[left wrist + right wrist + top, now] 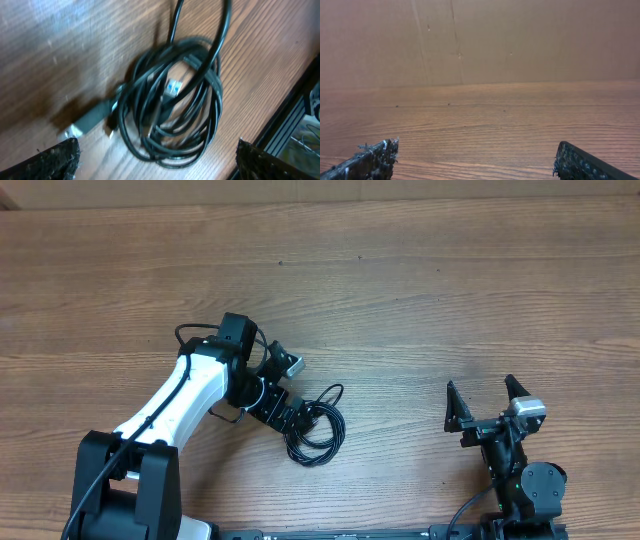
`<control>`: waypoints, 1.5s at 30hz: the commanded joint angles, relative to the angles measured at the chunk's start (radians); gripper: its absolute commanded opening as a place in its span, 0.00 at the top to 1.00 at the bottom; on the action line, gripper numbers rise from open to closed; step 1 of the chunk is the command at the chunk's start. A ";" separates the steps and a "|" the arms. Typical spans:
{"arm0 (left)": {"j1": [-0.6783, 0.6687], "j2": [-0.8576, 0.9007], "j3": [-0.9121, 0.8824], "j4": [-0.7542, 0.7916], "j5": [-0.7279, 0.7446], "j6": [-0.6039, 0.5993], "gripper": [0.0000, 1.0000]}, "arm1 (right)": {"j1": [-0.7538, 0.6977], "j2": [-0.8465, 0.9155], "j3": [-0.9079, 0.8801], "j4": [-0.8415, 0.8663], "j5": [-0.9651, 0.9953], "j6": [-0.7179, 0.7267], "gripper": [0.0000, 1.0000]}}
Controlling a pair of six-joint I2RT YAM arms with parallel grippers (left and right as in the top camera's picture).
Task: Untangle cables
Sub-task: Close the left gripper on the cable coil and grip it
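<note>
So the left arm reaches in from 7 o'clock, with the left pincer wide open over the coiled cables near the 6 o'clock edge. The right pincer is open too, parked at 4 o'clock, and the bench runs wide toward 12.

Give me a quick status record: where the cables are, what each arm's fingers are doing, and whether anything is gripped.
cables: one black coiled bundle on the wooden table, loops overlapping, not separated
plug with a blue insert: inside the coil
dark plug: at the coil's edge
left gripper: over the bundle, fingers open, holding nothing
right gripper: off to the right over bare wood, fingers open, empty
contact: cannot tell whether the left fingers touch the cords
</note>
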 commanded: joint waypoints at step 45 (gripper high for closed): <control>-0.366 -0.010 -0.084 0.198 -0.422 -0.697 0.37 | 0.005 -0.010 -0.010 0.022 -0.111 0.082 0.00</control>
